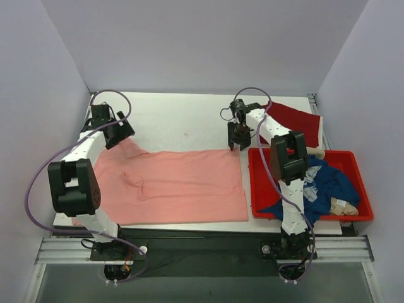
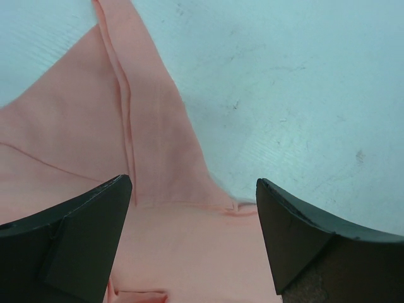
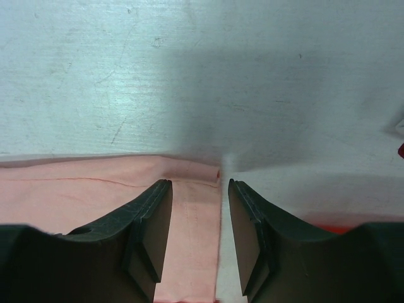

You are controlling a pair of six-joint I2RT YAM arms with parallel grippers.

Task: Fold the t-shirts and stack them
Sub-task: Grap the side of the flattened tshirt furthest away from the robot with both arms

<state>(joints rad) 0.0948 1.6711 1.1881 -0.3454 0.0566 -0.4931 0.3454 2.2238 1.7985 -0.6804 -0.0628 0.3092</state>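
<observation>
Salmon-pink t-shirt (image 1: 177, 186) lies spread flat along the near edge of the desk (image 1: 183, 117). Just right of it, a red tub (image 1: 254, 183) holds the navy t-shirt (image 1: 334, 183). The dark red t-shirt (image 1: 293, 117) lies behind the tub. Left gripper (image 2: 192, 189), jaws spread wide, hangs over the pink sleeve. Right gripper (image 3: 199, 186), jaws spread, straddles the shirt's far right corner.

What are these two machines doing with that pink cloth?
Two robot arms are folding t-shirts. A pink shirt lies spread flat on the white table. The left gripper hangs over its far left corner and the right gripper over its far right corner. Both are open and neither holds any cloth. A dark red shirt lies at the table's far right, and a navy shirt sits bunched in the red tub.
</observation>
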